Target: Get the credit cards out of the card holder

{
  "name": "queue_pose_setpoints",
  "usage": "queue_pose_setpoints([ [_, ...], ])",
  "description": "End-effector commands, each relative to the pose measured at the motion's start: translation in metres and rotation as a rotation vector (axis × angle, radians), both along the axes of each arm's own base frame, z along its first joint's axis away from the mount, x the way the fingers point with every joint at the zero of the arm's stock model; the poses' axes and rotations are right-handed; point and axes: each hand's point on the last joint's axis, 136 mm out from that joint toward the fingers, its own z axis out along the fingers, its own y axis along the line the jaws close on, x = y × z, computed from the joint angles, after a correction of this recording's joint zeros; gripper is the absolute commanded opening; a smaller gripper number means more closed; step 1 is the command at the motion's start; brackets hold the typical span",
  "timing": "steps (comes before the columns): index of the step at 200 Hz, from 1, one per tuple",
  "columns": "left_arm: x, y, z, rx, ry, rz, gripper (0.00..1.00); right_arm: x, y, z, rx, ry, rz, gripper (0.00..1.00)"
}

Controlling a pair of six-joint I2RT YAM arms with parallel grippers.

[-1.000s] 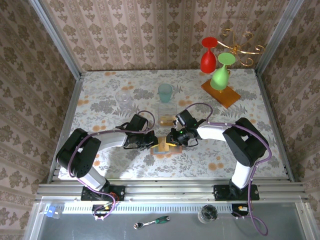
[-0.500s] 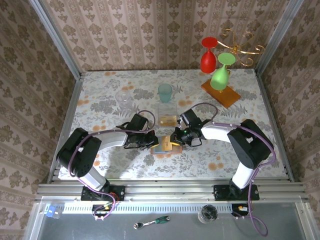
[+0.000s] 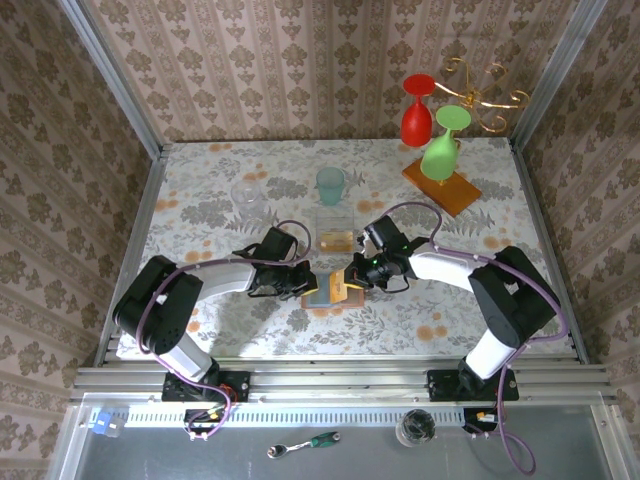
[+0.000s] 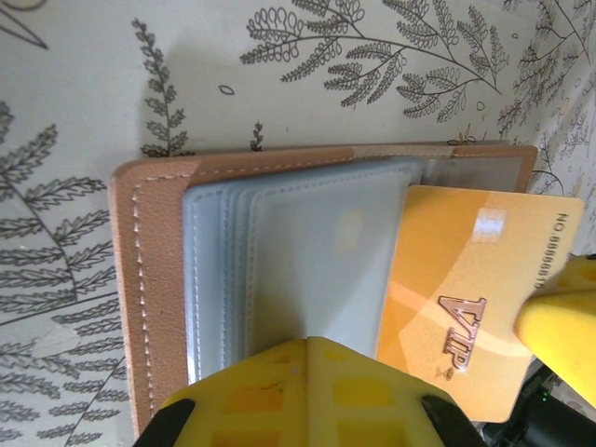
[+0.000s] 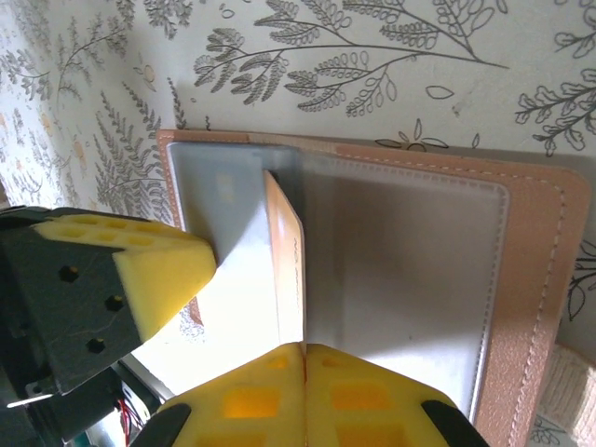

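Plainly, left wrist reads VIP on gold card — right wrist, edge-on.

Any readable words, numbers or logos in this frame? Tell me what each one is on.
"VIP": on the face of the orange-gold credit card, in the left wrist view.
"NO 88888": along that card's edge; the digits after that run on towards the yellow gripper pad.
The card holder bears no lettering that I can see.
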Motion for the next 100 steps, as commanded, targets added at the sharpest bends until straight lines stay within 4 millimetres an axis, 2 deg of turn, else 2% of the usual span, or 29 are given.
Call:
queue_pose_setpoints([
  [1, 0.004, -0.002, 0.013, 0.001, -0.034, -0.012, 0.00, -0.001, -0.006, 0.010, -0.021, -0.015, 0.001, 0.08],
  [53, 0.009, -0.005, 0.030, -0.019, -0.069, -0.017, 0.00, 0.002, -0.009, 0.027, -0.045, -0.055, 0.021, 0.08],
  [100, 0.011, 0.004, 0.038, -0.023, -0.096, 0.006, 0.00, 0.006, -0.014, 0.040, -0.114, -0.132, 0.115, 0.07],
])
